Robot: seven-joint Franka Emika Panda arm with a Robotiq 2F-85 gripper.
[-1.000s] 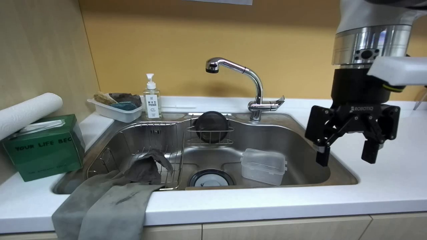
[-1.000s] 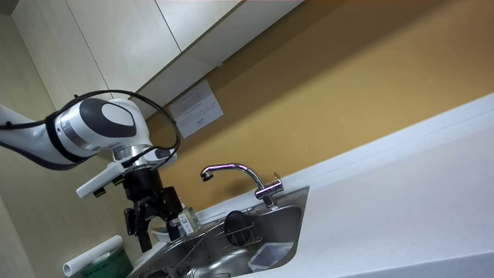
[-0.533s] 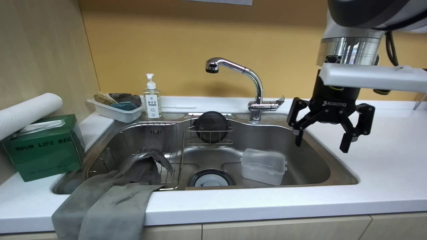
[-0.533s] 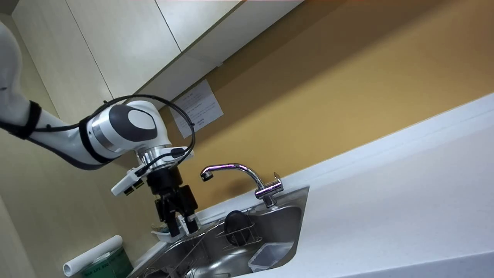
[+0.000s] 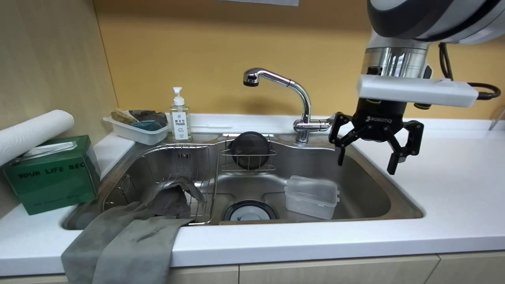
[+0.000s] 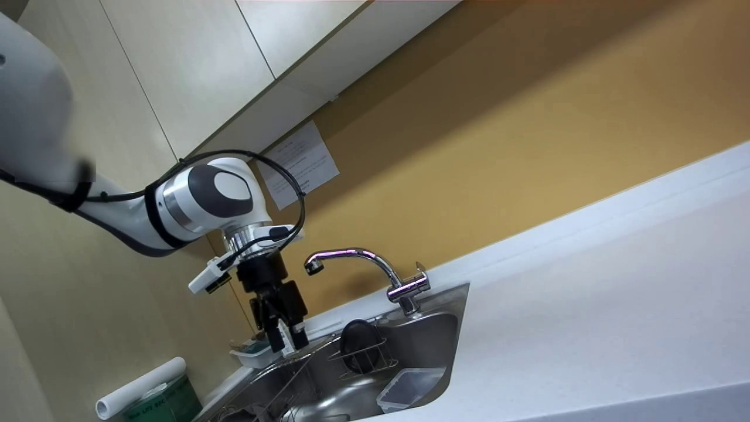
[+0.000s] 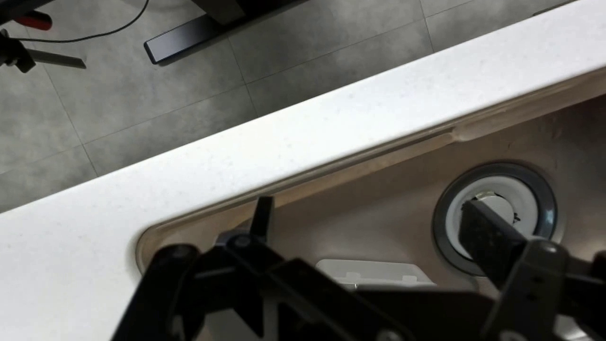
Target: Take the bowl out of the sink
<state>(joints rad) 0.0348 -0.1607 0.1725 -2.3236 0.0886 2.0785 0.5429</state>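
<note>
The bowl (image 5: 311,197), a see-through squarish plastic container, sits in the right part of the steel sink (image 5: 365,183). It also shows in an exterior view (image 6: 410,388), at the near end of the sink (image 6: 432,343). In the wrist view only one edge of the bowl (image 7: 374,272) shows; the gripper body hides the rest. My gripper (image 5: 367,165) is open and empty, above the sink's right rim, higher than the bowl and to its right. In an exterior view the gripper (image 6: 287,343) hangs in front of the soap bottle. In the wrist view the fingertips (image 7: 368,213) are wide apart.
A chrome tap (image 5: 303,98) stands behind the sink. A round black strainer (image 5: 250,150) sits in a wire holder at the back. A wire rack (image 5: 215,189) and grey cloth (image 5: 138,236) occupy the left. The drain (image 5: 249,213) lies left of the bowl. White counter (image 5: 465,189) extends right.
The gripper has moved left, toward the sink, and turned a little, staying open. In an exterior view it has come further in toward the soap bottle. The bowl has not moved.
</note>
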